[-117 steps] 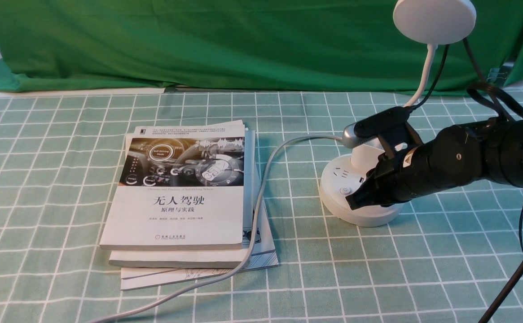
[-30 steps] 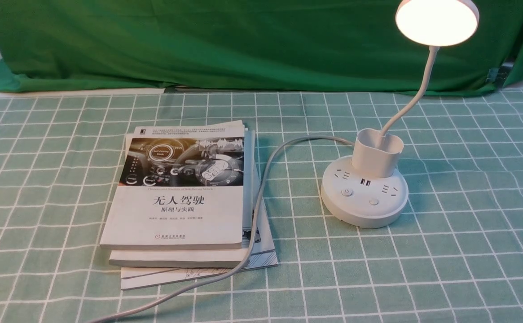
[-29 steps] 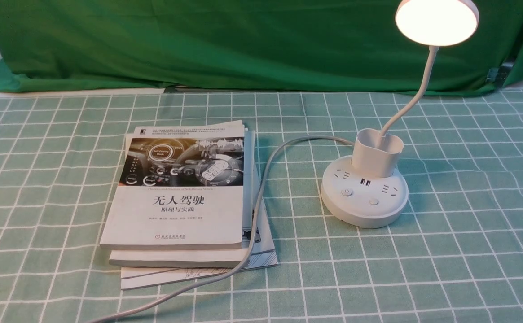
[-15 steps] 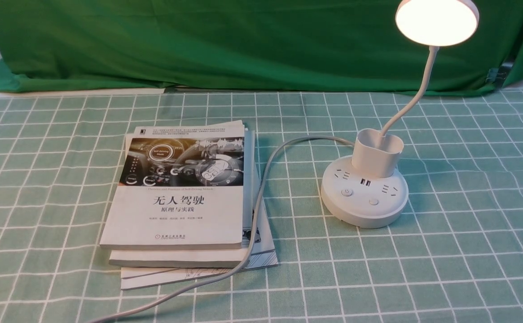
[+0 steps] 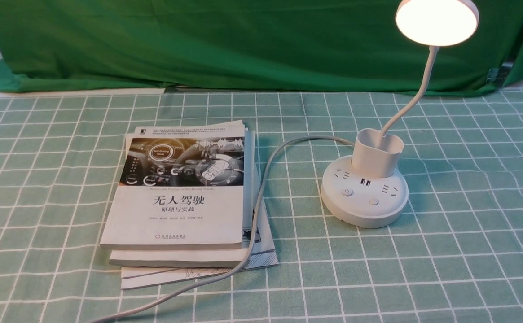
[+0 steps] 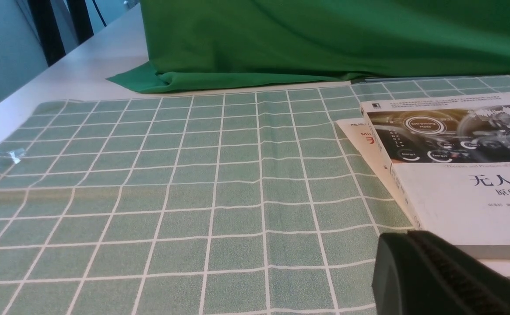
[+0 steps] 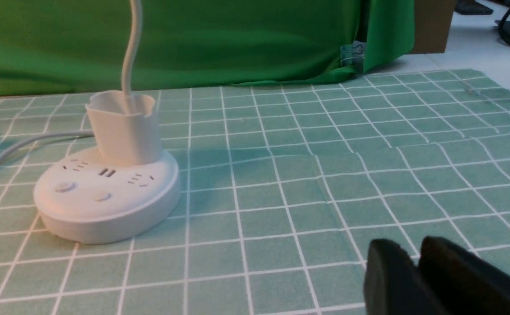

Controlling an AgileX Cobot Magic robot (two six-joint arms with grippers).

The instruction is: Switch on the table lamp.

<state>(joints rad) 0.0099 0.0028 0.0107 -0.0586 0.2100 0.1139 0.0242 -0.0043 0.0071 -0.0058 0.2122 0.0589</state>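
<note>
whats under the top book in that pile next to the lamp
Under the top book lie a second book and a thinner booklet at the bottom, on the checked cloth. Only their edges show; their covers are hidden. The grey cord drapes across the pile's right side.

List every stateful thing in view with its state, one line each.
table lamp: lit, upright, untouched
grey cord: slack, draped over the books' corner
books: closed, stacked flat
right end effector: away from the lamp, a narrow gap between the fingers, holding nothing
left end effector: near the books, holding nothing visible, closed
</note>
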